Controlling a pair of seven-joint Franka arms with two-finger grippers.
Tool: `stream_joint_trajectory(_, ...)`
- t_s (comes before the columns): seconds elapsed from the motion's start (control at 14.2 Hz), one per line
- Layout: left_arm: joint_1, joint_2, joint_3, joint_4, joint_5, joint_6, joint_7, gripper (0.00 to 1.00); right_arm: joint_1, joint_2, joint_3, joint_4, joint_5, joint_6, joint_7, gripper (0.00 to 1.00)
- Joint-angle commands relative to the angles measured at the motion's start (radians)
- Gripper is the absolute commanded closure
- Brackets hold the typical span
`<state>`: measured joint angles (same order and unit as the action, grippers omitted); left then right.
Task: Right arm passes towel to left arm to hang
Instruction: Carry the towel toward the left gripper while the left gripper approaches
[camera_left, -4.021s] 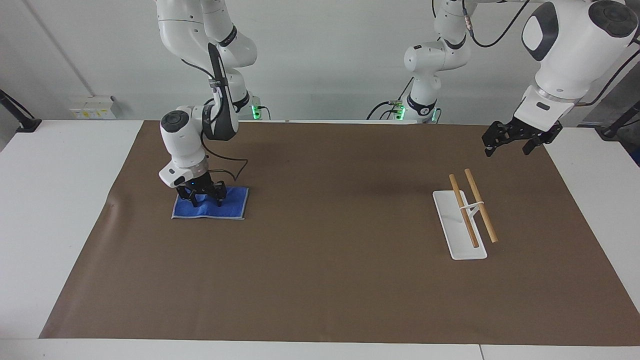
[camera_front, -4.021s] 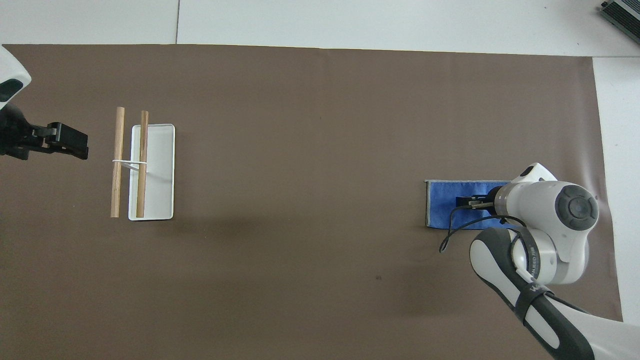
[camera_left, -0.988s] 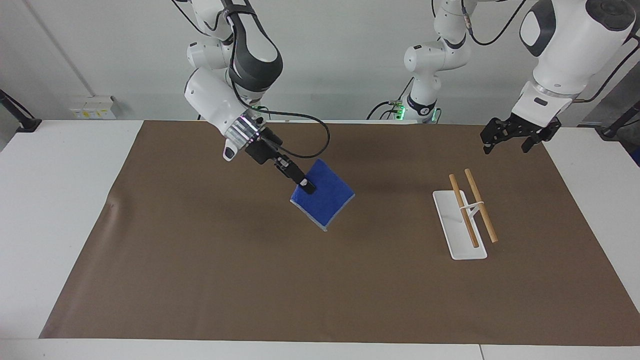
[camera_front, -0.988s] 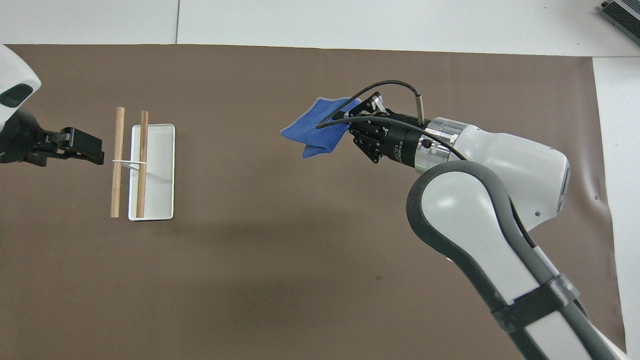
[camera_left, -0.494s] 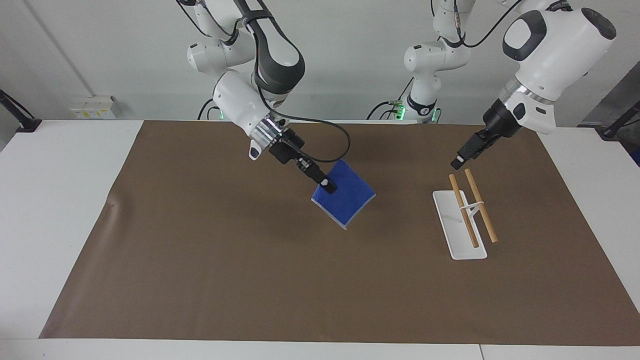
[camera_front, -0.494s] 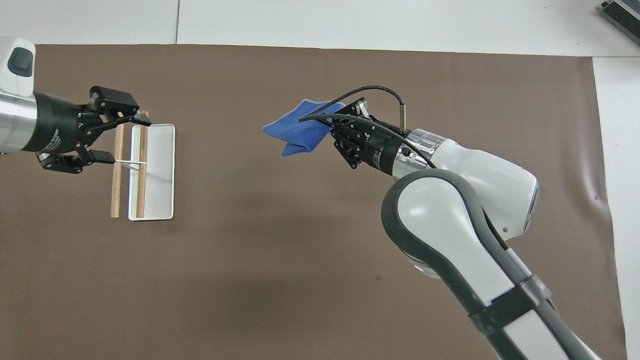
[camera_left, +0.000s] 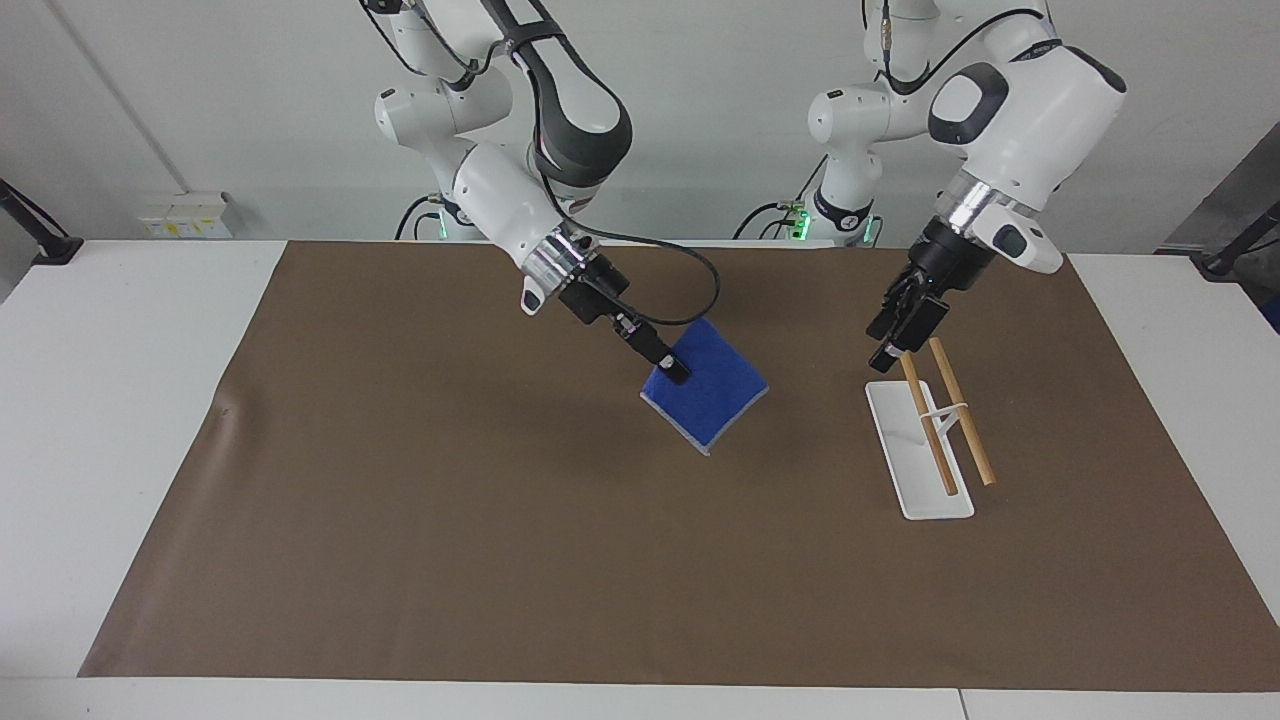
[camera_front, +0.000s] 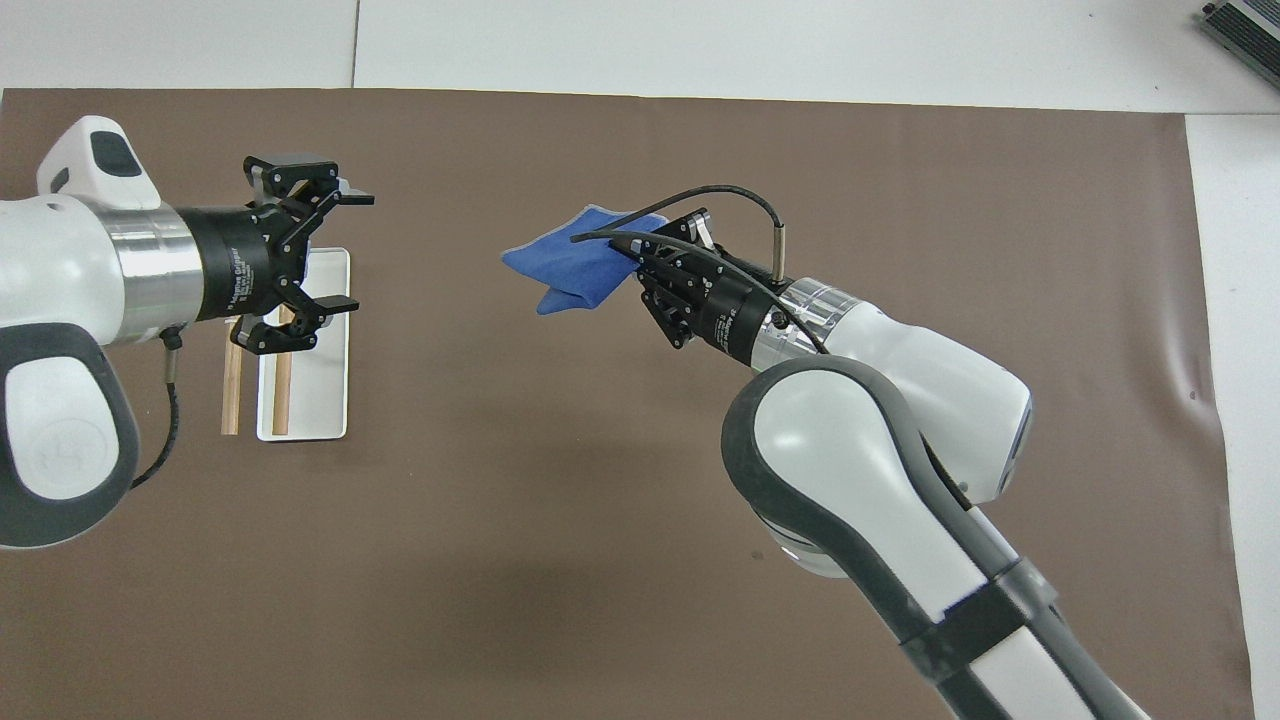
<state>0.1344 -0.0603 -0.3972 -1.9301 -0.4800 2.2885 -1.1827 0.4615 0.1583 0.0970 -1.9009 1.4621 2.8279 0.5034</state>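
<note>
Right gripper clamps one corner of the towel, which hangs clear in the air above mid-table on the brown mat. Left gripper is raised over the rack toward the left arm's end, fingers spread wide, holding nothing.

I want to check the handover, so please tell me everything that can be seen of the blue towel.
The towel is a small bright blue cloth, terry by its look, with pale grey edging. It is folded and hangs in the air over the brown mat, tilted with one corner pointing down. The right gripper holds it, jaws shut on its upper corner. Nothing else touches it; the left gripper is apart, over the rack.
</note>
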Motion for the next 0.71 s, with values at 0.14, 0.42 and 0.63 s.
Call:
stream_joint_trajectory(0.14,-0.005,-0.035,-0.081,-0.101,-0.026,0.164,-0.132,0.00,0.051,0.013,0.001,0.017,0.029,0.074,-0.009,1.00)
stream_joint_trajectory(0.42,-0.009,0.000,-0.129,-0.101,-0.026,0.276,-0.192,0.00,0.077,0.017,0.003,0.017,0.041,0.117,-0.011,1.00)
stream_joint_trajectory(0.63,-0.010,0.025,-0.138,-0.101,-0.026,0.321,-0.192,0.00,0.081,0.017,0.003,0.020,0.050,0.134,-0.006,1.00)
